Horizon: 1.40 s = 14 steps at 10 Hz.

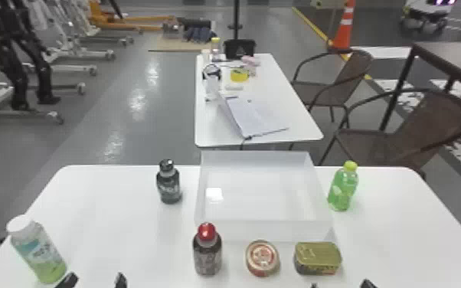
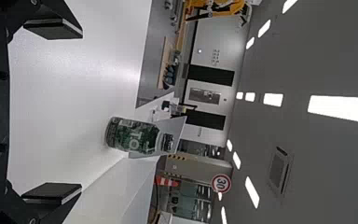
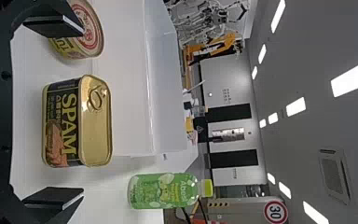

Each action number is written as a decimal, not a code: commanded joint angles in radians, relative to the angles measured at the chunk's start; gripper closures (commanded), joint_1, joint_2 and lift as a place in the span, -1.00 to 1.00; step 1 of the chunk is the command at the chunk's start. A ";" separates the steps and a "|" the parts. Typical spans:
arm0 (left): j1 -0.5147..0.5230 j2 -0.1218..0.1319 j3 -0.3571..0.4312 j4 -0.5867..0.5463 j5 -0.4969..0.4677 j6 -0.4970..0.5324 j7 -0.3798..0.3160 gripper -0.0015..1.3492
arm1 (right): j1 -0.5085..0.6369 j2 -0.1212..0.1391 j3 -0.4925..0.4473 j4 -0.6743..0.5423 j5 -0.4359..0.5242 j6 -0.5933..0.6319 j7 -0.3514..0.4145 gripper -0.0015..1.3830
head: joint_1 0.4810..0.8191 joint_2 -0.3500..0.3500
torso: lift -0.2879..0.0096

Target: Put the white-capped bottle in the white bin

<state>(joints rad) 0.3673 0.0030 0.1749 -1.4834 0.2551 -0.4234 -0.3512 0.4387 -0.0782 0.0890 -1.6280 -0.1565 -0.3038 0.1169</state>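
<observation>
Can see the white-capped bottle [image 1: 37, 251] standing by the table's [image 1: 115, 229] left edge, right beside the left gripper [image 1: 93, 281] but outside its spread fingers. Can spot the right gripper [image 1: 340, 284] too, fingers also apart, way over from the bottle.

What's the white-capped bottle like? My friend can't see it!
Find the big white bin on the nearer white table. Go left to the table's near left edge: a bottle, pale green at the bottom, stands there. Its cap is white; the green bottle right of the bin has a yellow-green one.
</observation>
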 commanded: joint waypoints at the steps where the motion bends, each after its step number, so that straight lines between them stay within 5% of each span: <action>1: 0.001 -0.006 0.000 -0.002 0.001 0.000 0.000 -0.79 | 0.000 0.000 0.000 0.000 -0.001 0.000 0.000 -0.86 | -0.60 0.00 | 0.26; 9: 0.010 -0.006 0.031 -0.011 -0.036 0.011 0.037 -0.79 | 0.000 -0.002 0.000 0.000 -0.001 0.000 0.001 -0.86 | -0.60 0.00 | 0.26; 12: -0.001 -0.006 0.040 -0.017 -0.068 0.011 0.140 -0.79 | 0.000 0.000 0.000 -0.001 -0.001 0.005 0.001 -0.86 | -0.60 0.00 | 0.26; 14: 0.007 -0.006 -0.003 -0.017 -0.065 -0.005 0.290 -0.79 | 0.000 0.000 0.000 -0.003 0.000 0.006 0.001 -0.86 | -0.60 0.00 | 0.26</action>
<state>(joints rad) 0.3713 0.0031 0.1864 -1.5002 0.1866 -0.4227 -0.0704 0.4388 -0.0782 0.0889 -1.6303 -0.1568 -0.2983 0.1181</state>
